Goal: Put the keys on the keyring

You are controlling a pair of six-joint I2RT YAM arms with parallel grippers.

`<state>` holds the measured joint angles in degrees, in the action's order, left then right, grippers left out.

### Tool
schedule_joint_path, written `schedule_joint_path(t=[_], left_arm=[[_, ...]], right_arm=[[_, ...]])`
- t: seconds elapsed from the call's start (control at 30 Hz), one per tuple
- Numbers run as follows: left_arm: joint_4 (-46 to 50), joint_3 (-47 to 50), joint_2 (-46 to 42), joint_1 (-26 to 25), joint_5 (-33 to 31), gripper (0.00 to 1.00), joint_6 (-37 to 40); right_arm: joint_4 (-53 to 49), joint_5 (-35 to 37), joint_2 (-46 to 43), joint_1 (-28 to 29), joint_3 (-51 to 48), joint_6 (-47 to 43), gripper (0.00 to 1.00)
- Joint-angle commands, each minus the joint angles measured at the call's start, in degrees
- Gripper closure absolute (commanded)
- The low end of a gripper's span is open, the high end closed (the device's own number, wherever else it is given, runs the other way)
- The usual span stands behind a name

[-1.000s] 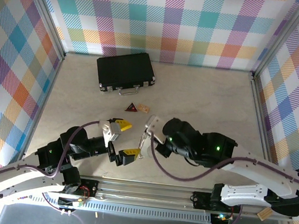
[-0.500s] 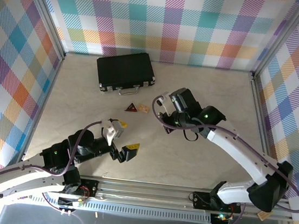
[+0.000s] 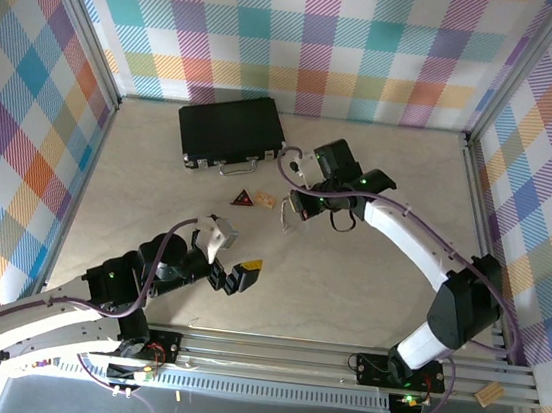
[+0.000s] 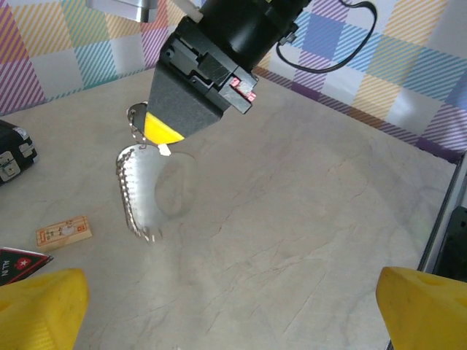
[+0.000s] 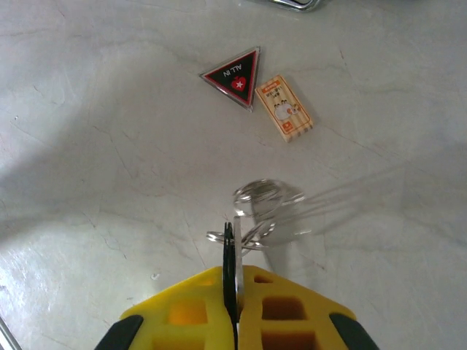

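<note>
- Keyring [image 5: 257,208] gripped by my right pincer [image 3: 294,207]: its yellow fingers [image 5: 211,288] are pressed tight together on the top of the thin silver loop.
- The loop dangles below the fingers and is blurred, so I can't tell whether its lower end touches the counter [image 3: 147,191].
- It hangs near the dark-red triangle [image 3: 244,199] and the tan chip [image 3: 265,200]. The right wrist view shows it apart from both.
- The triangle and chip lie flat just beside each other.
- Left pincer [image 3: 237,254] is spread wide with nothing in it. It sits high over the counter on the near side, well apart from the keyring.
- In my left wrist view the right pincer and the hanging loop sit ahead, left of middle.
- Black case [image 3: 231,132] is flat at the far side of the counter, with its metal handle [image 3: 238,170] facing the triangle.
</note>
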<state>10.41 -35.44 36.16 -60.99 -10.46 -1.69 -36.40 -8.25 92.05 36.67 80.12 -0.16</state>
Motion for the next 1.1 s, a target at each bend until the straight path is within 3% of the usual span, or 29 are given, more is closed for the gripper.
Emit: schedule_joint_path(t=[0.0, 0.37, 1.07], left_arm=[[-0.5, -2.0, 0.1, -0.2, -1.2, 0.00, 1.2], [-3.1, -1.8, 2.4, -0.2, -0.5, 0.00, 1.7], [-6.3, -1.6, 5.2, -0.2, 0.8, 0.00, 1.5]], right_arm=[[3.1, -4.0, 1.6, -0.7, 2.6, 0.6, 1.00], [6.4, -6.9, 0.5, -1.0, -4.1, 2.5, 1.00], [9.2, -13.5, -16.8, -0.8, -30.3, 9.7, 1.00]])
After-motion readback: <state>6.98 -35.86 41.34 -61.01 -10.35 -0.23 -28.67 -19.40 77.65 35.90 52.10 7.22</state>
